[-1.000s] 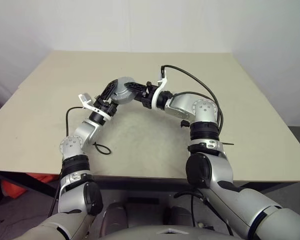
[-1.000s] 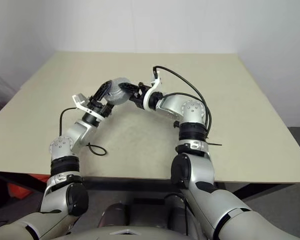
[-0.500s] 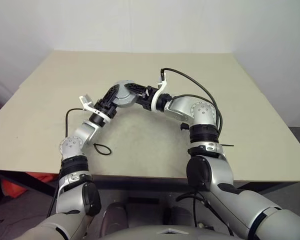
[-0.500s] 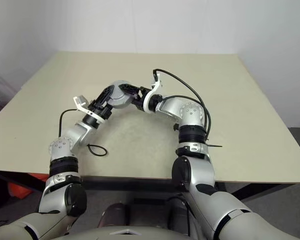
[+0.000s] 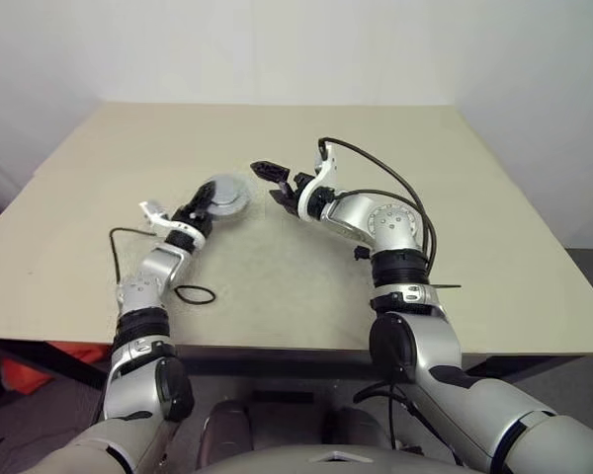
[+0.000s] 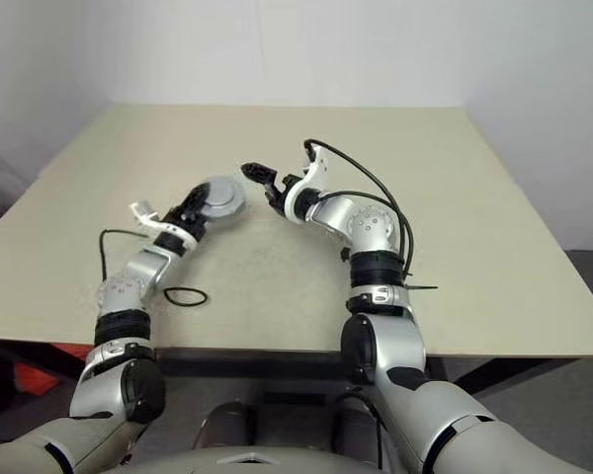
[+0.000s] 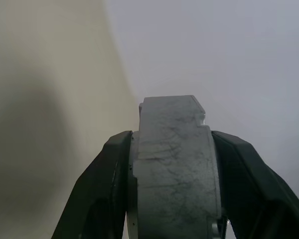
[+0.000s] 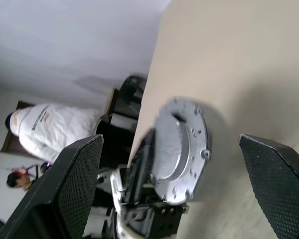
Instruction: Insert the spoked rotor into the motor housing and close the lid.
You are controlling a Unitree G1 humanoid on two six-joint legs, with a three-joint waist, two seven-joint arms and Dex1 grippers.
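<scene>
My left gripper [image 5: 213,200] is shut on the motor housing [image 5: 227,195], a round grey metal piece, and holds it low over the table's left middle. The left wrist view shows the housing [image 7: 174,164] edge-on, clamped between the two black fingers [image 7: 102,194]. In the right wrist view its flat grey face [image 8: 182,144] has small studs round the rim and looks like the lid sitting on it. My right gripper [image 5: 270,183] hangs open just to the right of the housing, apart from it. The spoked rotor is hidden.
A thin black cable of my left arm loops out beside it over the beige table [image 5: 494,247]. A black cable [image 5: 376,158] loops above my right wrist. A person in white [image 8: 35,129] is beyond the table's left side.
The right gripper has opened and let go of the housing, which both grippers held. The left gripper has carried it to the left and down toward the table.
</scene>
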